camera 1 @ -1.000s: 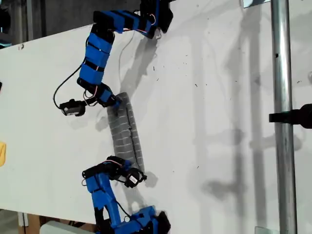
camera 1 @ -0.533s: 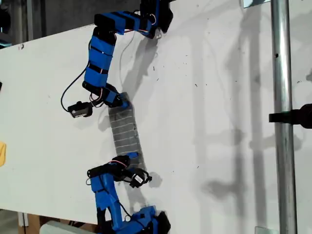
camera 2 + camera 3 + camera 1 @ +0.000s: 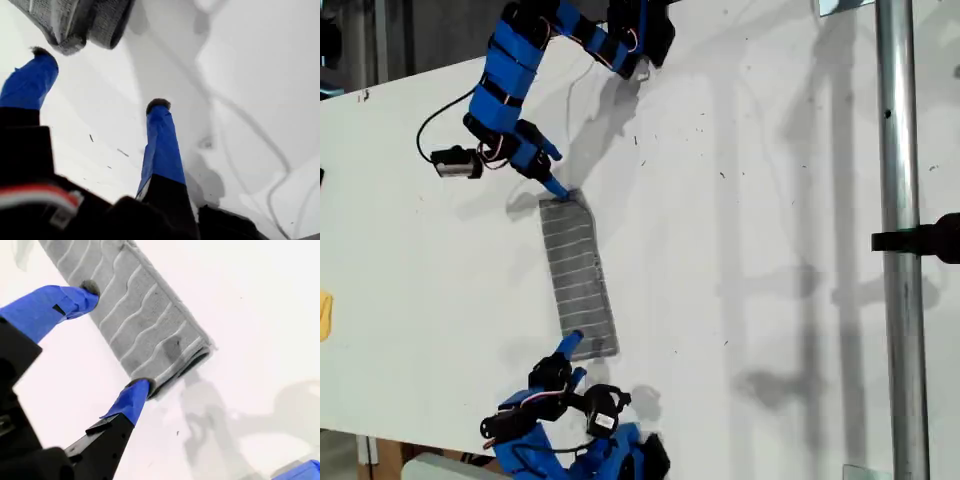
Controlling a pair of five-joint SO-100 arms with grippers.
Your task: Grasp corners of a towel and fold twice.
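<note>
Lying folded into a narrow strip left of centre in the exterior view, the towel (image 3: 579, 279) looks finished on the surface (image 3: 740, 200). My first pincer (image 3: 100, 82) and second pincer (image 3: 115, 335) gape empty.

1 overhead camera, 2 wrist cameras.
Exterior view looks down from far; each wrist view peers close along its jaws; all 3 share the towel (image 3: 580, 277) just ahead.
</note>
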